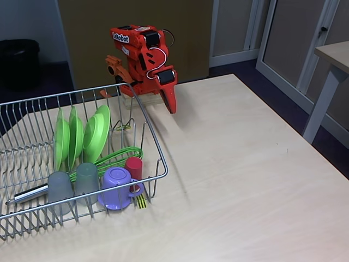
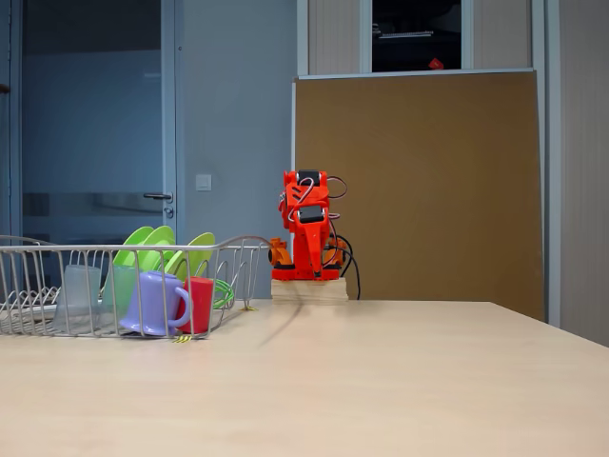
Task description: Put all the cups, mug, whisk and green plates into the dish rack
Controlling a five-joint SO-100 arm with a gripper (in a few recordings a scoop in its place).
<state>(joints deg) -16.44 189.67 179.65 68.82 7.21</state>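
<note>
Dish rack (image 1: 154,143) sits on the bench (image 1: 245,180), down-left of the end effector (image 1: 171,105) in a fixed view. Inside it we see three green plates (image 1: 76,136) on edge, the whisk (image 1: 117,155), two grey cups (image 1: 73,185), the red cup (image 1: 133,166) and the purple mug (image 1: 115,187). We see the end effector closed, gripping nothing, folded apart from the rack.

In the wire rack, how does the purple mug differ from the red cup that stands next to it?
The lavender-purple plastic mug has a loop handle at its side; the small opaque red plastic cup has none. The mug is clearly wider than the cup, which is narrow. In colour, the mug is pale purple, the cup bright red. Both are opaque and stand in the silver wire dish rack.
</note>
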